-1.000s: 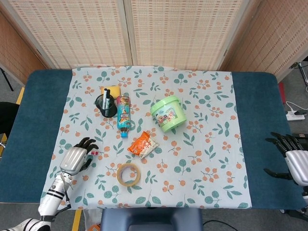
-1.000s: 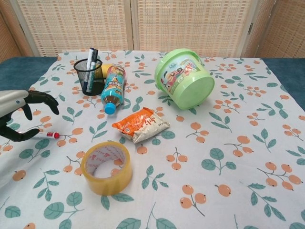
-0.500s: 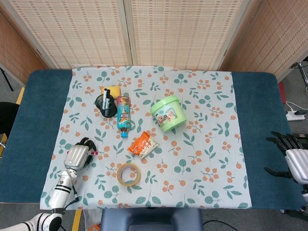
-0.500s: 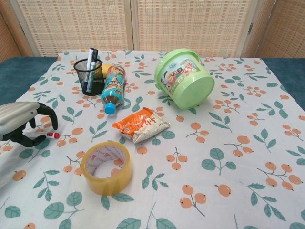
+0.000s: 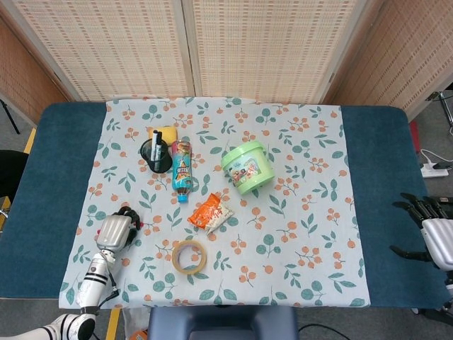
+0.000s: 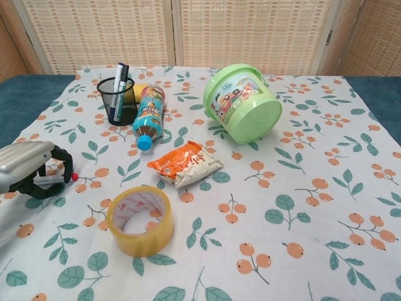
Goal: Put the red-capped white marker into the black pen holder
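The red-capped white marker [image 6: 57,180] lies on the floral cloth at the left; only part of its white barrel and red tip [image 5: 141,226] show. My left hand [image 6: 31,170] [image 5: 116,228] has its fingers curled around the marker, low over the cloth. The black mesh pen holder [image 6: 117,100] [image 5: 156,155] stands upright at the back left with a dark marker in it, well away from the hand. My right hand [image 5: 433,232] hovers at the table's right edge with fingers spread and nothing in it.
A bottle [image 6: 148,117] lies beside the holder, with a yellow object [image 5: 167,133] behind. A green bucket [image 6: 242,103] lies tipped on its side at centre. An orange snack packet [image 6: 186,164] and a tape roll [image 6: 140,219] sit close to my left hand.
My left hand has lowered onto the marker and its fingers have curled in around it, from spread apart a second ago. The right hand has barely shifted.
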### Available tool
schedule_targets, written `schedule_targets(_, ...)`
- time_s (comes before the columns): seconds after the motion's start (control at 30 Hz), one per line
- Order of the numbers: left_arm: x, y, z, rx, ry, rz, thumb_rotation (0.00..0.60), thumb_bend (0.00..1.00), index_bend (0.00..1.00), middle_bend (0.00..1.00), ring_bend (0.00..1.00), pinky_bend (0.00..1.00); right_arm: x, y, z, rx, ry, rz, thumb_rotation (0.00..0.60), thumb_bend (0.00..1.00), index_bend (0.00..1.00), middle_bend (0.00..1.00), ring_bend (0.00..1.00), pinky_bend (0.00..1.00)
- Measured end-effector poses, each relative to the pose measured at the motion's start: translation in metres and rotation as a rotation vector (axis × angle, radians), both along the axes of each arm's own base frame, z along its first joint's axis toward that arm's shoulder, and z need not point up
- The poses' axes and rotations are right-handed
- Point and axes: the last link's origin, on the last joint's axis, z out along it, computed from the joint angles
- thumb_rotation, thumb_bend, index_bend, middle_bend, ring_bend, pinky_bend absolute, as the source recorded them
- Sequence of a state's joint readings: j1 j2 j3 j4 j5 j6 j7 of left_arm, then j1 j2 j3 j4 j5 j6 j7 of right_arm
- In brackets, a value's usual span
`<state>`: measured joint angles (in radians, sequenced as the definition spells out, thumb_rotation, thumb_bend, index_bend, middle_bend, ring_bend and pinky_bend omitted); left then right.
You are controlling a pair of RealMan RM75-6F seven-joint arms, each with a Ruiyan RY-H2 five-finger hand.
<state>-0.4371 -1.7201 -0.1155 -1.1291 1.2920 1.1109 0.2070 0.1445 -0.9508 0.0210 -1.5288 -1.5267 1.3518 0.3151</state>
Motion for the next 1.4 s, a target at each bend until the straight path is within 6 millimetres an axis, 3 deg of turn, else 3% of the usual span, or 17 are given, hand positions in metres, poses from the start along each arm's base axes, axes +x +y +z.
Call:
schedule_targets(0.37, 0.002, 0.003, 0.003, 0.09, -0.002, -0.022, 0.6, 0.38, 0.74, 0.7, 0.41, 0.57, -0.001, -0.002, 0.0, 0.001, 0.001, -0.004, 0.6, 0.0, 0.24, 0.08, 0.16, 0.12)
schedule_targets(0.7, 0.008, 0.001, 0.017, 0.186, -0.019, -0.063, 0.6, 0.4, 0.78, 0.75, 0.46, 0.61, -0.001, -0.001, 0.001, -0.001, -0.008, 0.001, 0.6, 0.0, 0.24, 0.08, 0.17, 0.13)
schedule_targets(0.9, 0.025, 0.012, 0.048, 0.268, -0.034, -0.124, 0.6, 0.4, 0.78, 0.74, 0.46, 0.62, -0.001, -0.001, 0.001, 0.003, -0.013, 0.005, 0.6, 0.0, 0.24, 0.08, 0.17, 0.13)
schedule_targets(1.23, 0.091, 0.057, 0.134, 0.417, -0.28, -0.218, 0.6, 0.4, 0.78, 0.73, 0.46, 0.64, -0.003, -0.001, 0.007, -0.022, -0.026, 0.013, 0.6, 0.0, 0.24, 0.08, 0.17, 0.14)
schedule_targets(1.4, 0.112, 0.076, 0.146, 0.395, -0.413, -0.216, 0.6, 0.4, 0.77, 0.73, 0.46, 0.64, -0.006, 0.0, 0.011, -0.038, -0.038, 0.003, 0.6, 0.0, 0.24, 0.08, 0.17, 0.14)
